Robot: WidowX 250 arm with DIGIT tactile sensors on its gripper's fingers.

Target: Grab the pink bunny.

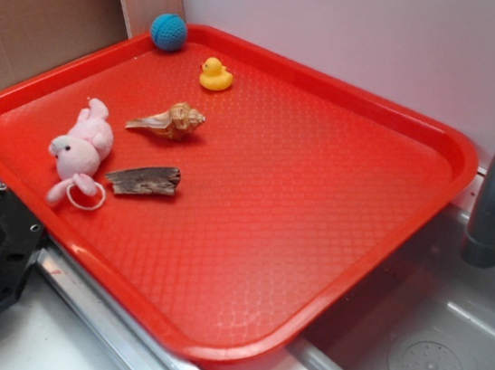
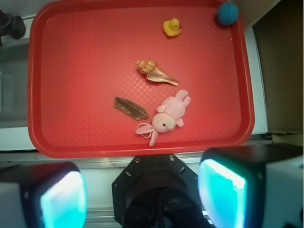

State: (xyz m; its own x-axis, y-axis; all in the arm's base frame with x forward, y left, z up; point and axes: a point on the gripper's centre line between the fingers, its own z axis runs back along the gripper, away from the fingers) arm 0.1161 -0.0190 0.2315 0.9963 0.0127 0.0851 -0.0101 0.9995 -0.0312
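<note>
Near the tray's (image 2: 38, 71) lower edge in your wrist view, the bunny (image 2: 167, 115) lies slantwise, head toward the camera, body angling up-right, just right of the bark (image 2: 130, 108). Your gripper (image 2: 142, 190) hangs spread apart, off the tray, touching nothing.

Bunny (image 1: 82, 146) on tray (image 1: 312, 248), near left, bark (image 1: 143, 180) just right of it, shell (image 1: 169, 121) beyond the bark, duck (image 1: 214, 75) farther back, ball (image 1: 168, 32) at far left rim, sink (image 1: 435, 356) right of tray
</note>
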